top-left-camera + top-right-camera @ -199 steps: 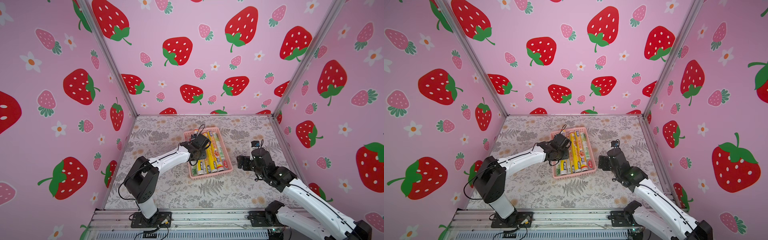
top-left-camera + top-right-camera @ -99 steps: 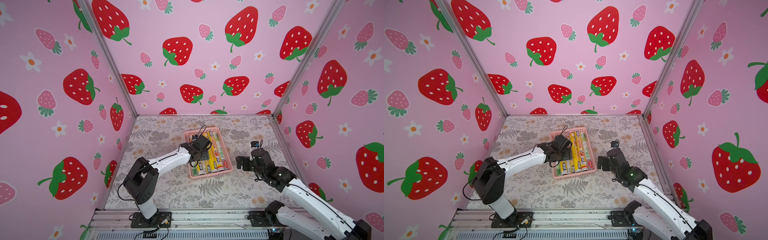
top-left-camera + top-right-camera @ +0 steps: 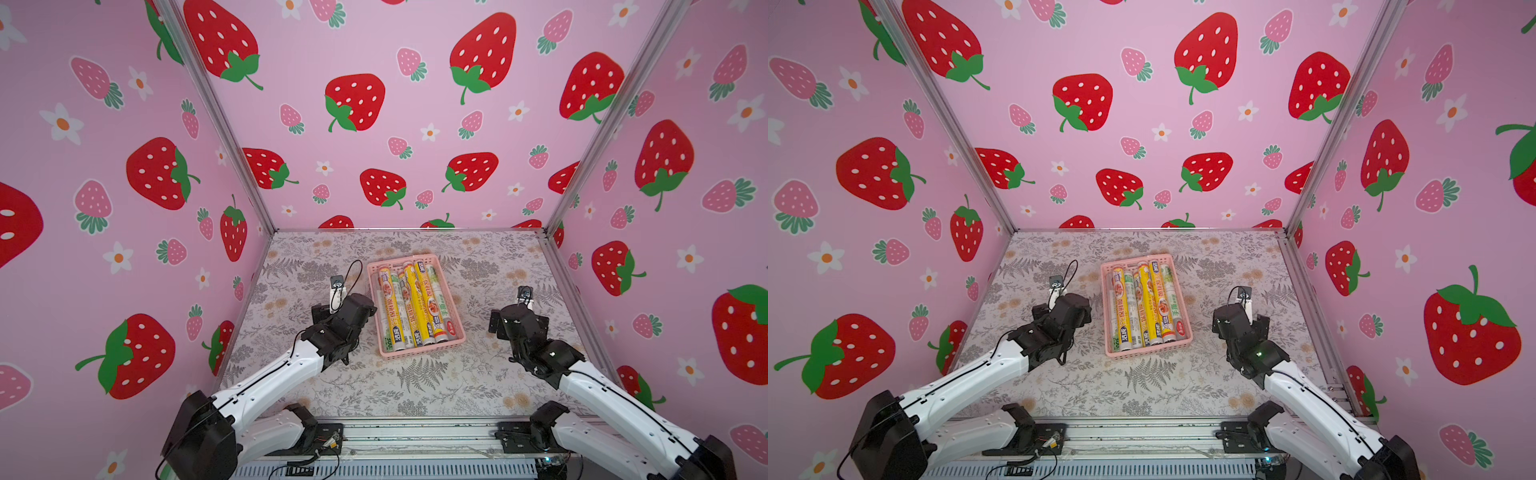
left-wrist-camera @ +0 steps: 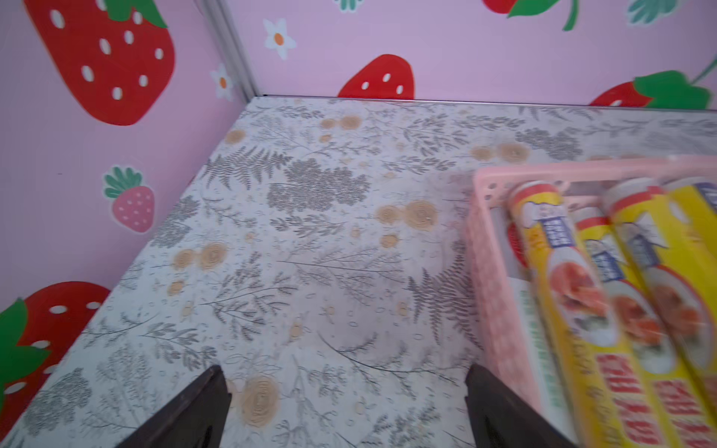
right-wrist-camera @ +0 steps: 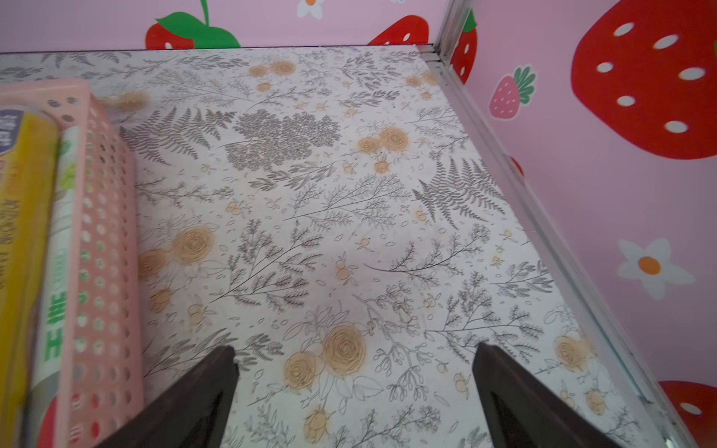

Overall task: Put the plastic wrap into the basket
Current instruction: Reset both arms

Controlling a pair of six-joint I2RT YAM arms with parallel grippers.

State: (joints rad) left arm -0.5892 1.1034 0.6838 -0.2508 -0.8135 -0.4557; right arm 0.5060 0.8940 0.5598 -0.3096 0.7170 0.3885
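Basket: the pink perforated basket (image 3: 422,351) (image 3: 1148,352) sits on the table (image 3: 415,390) in both top views, about midway between the two pincers. Its long sides run away from the robot, and the far end is swung slightly to the left.

Wrap: every roll (image 3: 411,307) (image 3: 1144,309) in view lies inside the basket, packed side by side along its length. Some are yellow with food pictures and some are white with green print. A white roll lies against each long wall, with the yellow ones between them. The left wrist view shows a yellow roll riding higher than the white one by the left wall. The exact count cannot be made out.

Left pincer: the left pincer (image 4: 344,368) has its jaws spread wide with nothing between them. It hangs over bare table just beside the basket's left long wall. One finger (image 4: 500,407) is close to that wall, but whether it touches cannot be told.

Right pincer: the right pincer (image 5: 354,347) is also spread wide and empty. It is over bare table to the right of the basket, apart from it, between the basket and the right wall.

Table: it has a pale cover printed with grey ferns and tan flowers.

Walls: the pink walls (image 3: 374,104) carry a strawberry and daisy print and close in three sides.

Sharpness: the rolls are motion-blurred in the left wrist view, so the print there is unreadable.
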